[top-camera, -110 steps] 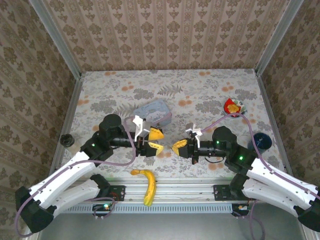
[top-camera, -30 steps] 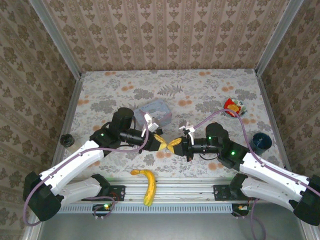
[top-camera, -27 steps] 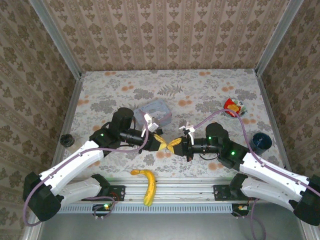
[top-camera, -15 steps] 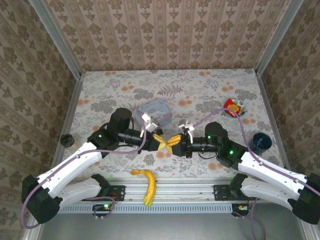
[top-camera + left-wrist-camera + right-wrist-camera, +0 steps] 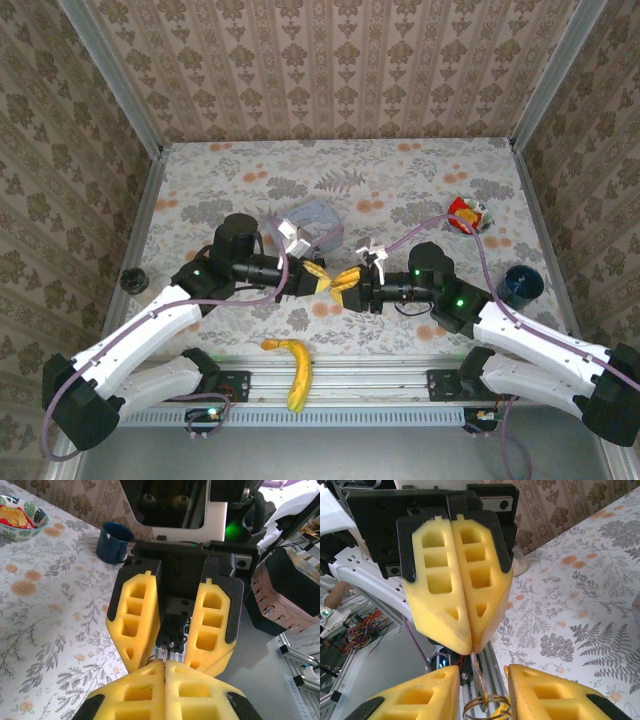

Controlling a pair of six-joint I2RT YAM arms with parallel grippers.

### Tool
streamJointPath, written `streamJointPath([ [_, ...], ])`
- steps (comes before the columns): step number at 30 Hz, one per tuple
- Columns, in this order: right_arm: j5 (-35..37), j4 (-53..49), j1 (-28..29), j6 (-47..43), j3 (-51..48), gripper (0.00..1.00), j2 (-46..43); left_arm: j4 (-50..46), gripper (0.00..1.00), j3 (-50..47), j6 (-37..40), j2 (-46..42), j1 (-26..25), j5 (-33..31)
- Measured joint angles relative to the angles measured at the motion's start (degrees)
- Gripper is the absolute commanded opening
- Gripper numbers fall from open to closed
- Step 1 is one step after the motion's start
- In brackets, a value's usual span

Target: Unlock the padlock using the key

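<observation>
**End effectors tip to tip, key rings on the right**

Your left arm stretches rightward toward the middle of the worktop. Its end effector (image 5: 324, 282) is pressed together on the key (image 5: 476, 672).

Just behind it sits the pale blue tin (image 5: 315, 222).

Your right arm reaches leftward to face it. Its end effector (image 5: 343, 283) is part open around the key rings (image 5: 172, 630).

The key is not inserted.

Toward the right edge, the bowl (image 5: 467, 213) holds red and yellow items. The dark blue mug (image 5: 520, 283) stands nearer.

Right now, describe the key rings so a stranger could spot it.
Over the table, find where the left pincer and right pincer meet. The key rings are the thin metal loops between the right one's fingers, far smaller than the pale blue tin.
</observation>
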Motion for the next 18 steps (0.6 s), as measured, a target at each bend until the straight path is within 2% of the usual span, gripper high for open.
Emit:
streamJointPath([
  [12,0.0,0.0,-0.2,0.0,0.0,0.25,0.3,0.7,0.00,0.0,-0.8,0.0,0.3,0.2],
  [18,1.0,0.0,-1.4,0.3,0.0,0.32,-0.6,0.3,0.00,0.0,-0.7,-0.3,0.5,0.3],
])
